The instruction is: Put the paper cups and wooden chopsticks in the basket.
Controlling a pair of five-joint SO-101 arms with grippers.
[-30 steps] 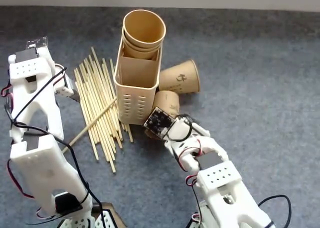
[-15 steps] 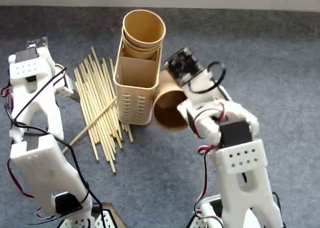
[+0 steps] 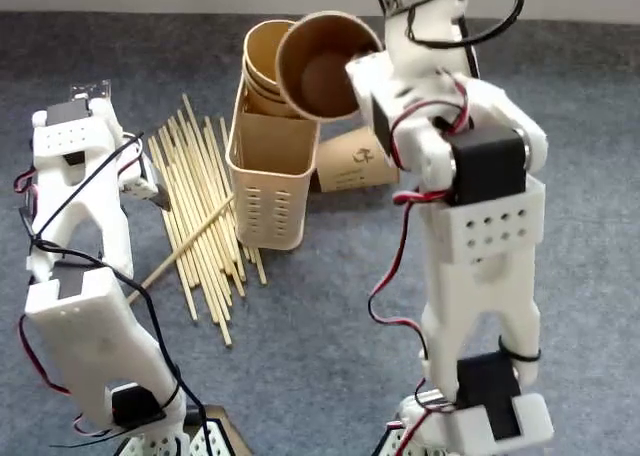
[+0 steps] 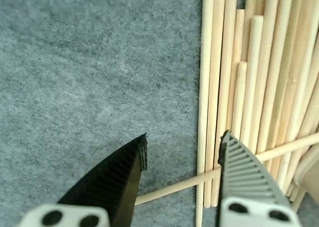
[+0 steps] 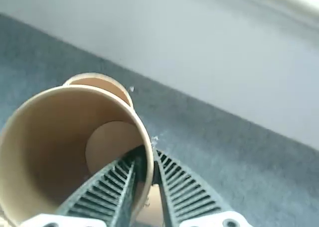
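My right gripper [image 5: 145,173] is shut on the rim of a paper cup [image 3: 322,64], which it holds tilted in the air next to the stacked cups [image 3: 262,68] in the tall beige basket [image 3: 268,181]. The held paper cup [image 5: 70,147] has one finger inside and one outside its wall. Another paper cup [image 3: 355,161] lies on its side right of the basket. Wooden chopsticks [image 3: 195,216] lie in a loose pile left of the basket. My left gripper [image 4: 182,152] is open low over the edge of the chopsticks [image 4: 249,82], with one stray stick crossing between its fingers.
The grey carpet [image 3: 560,136] runs to a pale wall [image 5: 209,43] at the back. The left arm [image 3: 75,236] stands along the left side and the right arm [image 3: 480,236] rises tall right of the basket.
The right arm has lifted a paper cup from the floor beside the basket and carried it up and back, higher than the basket's top. The left arm has barely shifted.
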